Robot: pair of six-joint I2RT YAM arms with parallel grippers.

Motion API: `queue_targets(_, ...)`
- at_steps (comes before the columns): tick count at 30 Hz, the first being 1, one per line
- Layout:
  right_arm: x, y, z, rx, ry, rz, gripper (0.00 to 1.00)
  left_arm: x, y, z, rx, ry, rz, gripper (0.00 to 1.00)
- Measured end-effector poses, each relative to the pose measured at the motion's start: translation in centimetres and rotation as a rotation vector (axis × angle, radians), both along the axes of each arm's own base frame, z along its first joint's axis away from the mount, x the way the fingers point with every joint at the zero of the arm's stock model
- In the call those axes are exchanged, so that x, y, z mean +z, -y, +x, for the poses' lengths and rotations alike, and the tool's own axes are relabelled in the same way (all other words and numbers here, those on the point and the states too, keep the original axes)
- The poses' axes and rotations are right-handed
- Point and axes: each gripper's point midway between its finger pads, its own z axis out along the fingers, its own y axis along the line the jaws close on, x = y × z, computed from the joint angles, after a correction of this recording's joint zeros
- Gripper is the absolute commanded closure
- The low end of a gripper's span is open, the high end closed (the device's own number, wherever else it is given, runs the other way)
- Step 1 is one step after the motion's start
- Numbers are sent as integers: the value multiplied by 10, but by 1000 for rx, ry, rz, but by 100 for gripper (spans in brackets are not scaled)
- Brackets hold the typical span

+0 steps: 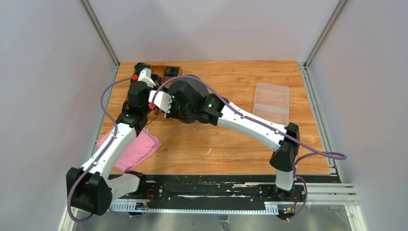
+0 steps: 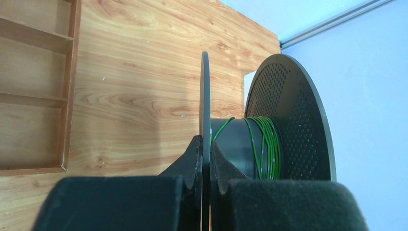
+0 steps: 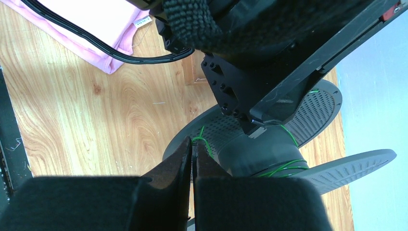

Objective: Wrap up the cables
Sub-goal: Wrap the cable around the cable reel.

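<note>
Left claw (image 2: 206,153) clamps the spool flange (image 2: 205,96); right claw (image 3: 192,154) nips limp, slippery-looking green wire (image 3: 202,140) beside its hub (image 3: 260,155).

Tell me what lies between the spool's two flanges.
The left wrist view shows the dark hub there, with the green cable wound round it, bunched against the perforated flange.

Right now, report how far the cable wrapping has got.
Done: several turns of green cable sit on the spool hub. In hand: left gripper clamps the spool's flange; right gripper, shut, seems to pinch a loose strand. Left: winding that strand on; its remaining length is not visible.
</note>
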Motion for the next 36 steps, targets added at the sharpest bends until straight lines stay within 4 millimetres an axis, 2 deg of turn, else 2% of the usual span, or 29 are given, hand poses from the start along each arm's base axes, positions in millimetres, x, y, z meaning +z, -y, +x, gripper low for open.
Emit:
queue_targets(13, 1, -1, -1, -5, -2, 23, 99, -1, 0, -2, 0, 2, -1, 100)
queue_targets(36, 4, -2, -4, -25, -113, 99, 99, 0, 0, -3, -2, 6, -3, 100)
